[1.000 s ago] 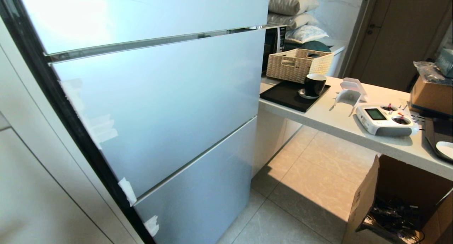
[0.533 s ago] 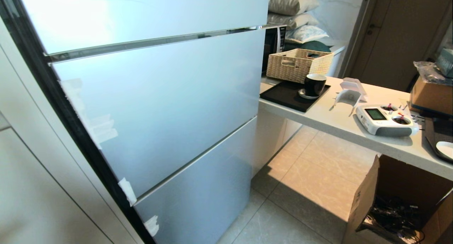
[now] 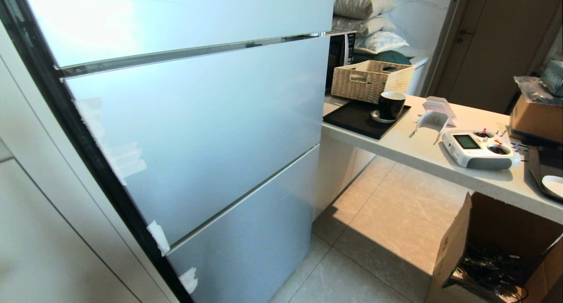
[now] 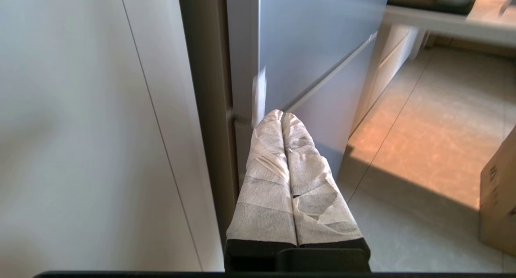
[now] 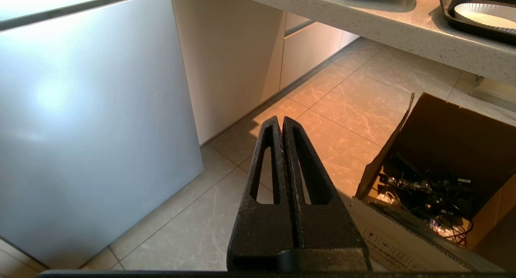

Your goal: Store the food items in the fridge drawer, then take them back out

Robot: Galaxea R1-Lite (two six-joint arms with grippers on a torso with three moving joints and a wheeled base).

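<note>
Currently neither the food items nor the fridge drawer can be seen in any view; the fridge stands fully closed, its pale blue-grey door panels flush, so where they lie cannot be told.

Left gripper: clenched, its two tape-wrapped fingers pressed together along their length, grasping nothing. Just ahead of its tips lies the dark vertical edge of the fridge, where the seam between two door panels meets it. A scrap of white tape sits on the door edge slightly above the tips. Whether the tips touch the fridge cannot be told. To the gripper's far side from the fridge runs a plain white cabinet wall.

Right gripper: clenched, black slotted fingers closed against each other, empty, hanging over the tiled floor. Beside it, toward the fridge, is the lowest door panel; on its other side stands an open cardboard box holding tangled cables.

Beyond and above the right gripper runs a stone counter. On it are a black tray carrying a dark cup on a saucer, a woven basket, and a white remote controller.
</note>
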